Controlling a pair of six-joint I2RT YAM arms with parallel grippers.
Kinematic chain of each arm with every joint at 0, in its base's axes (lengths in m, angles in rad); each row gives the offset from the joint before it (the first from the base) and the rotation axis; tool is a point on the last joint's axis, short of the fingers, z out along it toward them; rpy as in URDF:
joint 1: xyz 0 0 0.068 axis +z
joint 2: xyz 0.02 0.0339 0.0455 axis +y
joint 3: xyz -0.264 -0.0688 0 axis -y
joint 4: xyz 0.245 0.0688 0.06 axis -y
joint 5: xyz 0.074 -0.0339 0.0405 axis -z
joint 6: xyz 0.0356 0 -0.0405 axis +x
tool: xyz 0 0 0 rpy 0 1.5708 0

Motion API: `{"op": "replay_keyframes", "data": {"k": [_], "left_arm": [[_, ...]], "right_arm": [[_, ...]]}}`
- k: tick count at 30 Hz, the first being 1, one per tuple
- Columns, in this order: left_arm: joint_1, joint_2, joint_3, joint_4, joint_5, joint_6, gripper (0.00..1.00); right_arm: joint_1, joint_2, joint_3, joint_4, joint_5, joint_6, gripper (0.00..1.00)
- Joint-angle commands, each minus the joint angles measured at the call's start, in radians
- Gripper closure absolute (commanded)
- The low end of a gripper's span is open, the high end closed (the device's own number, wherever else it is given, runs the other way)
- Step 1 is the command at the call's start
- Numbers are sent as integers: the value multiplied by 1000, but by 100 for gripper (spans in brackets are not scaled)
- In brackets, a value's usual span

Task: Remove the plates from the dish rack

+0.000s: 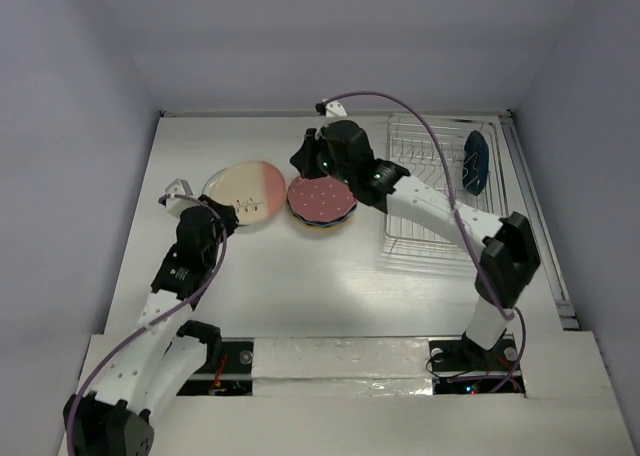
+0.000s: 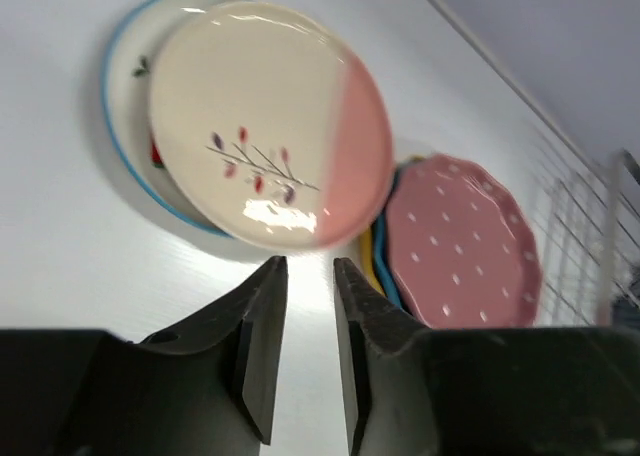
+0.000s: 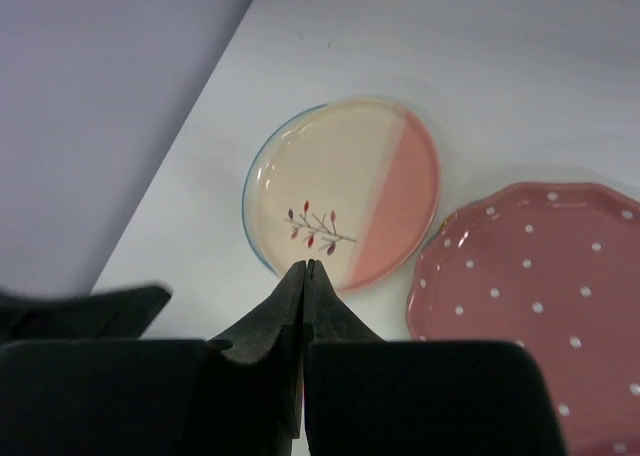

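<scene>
One dark navy, irregular glazed plate (image 1: pixel 476 163) stands on edge in the silver-white wire dish rack (image 1: pixel 425 141). Left of the rack, a scalloped maroon-pink dotted plate (image 2: pixel 460 241) lies flat. Further left, a glossy cream-and-pink round plate (image 2: pixel 270 126) overlaps a blue-rimmed white plate (image 2: pixel 125 96). The left gripper (image 2: pixel 310 271) is narrowly parted and empty. The right gripper (image 3: pixel 307 266) is pressed closed, also empty.
</scene>
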Motion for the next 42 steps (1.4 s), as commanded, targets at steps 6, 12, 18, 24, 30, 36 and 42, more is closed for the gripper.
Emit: {"op": "replay_keyframes", "data": {"k": [6,12,18,24,30,36,42], "left_arm": [[156,314,74,163,-151,-51,81],[194,467,157,176,-211,-4,76],[214,720,307,131,-135,87,77],[257,861,381,98,-115,100,77],[257,917,404,99,-92,120,77],[257,973,399,136,-46,128,77],[266,993,413,127,-30,137,83]], "right_arm": [[6,-296,-355,177,-91,-34,99],[6,-348,-463,246,-172,-42,95],[6,-367,-511,270,-206,-54,94],[6,-381,-551,315,-196,-46,95],[6,-375,-557,335,-213,-33,95],[6,-384,-558,336,-221,-33,95],[6,-378,-560,335,-218,-33,95]]}}
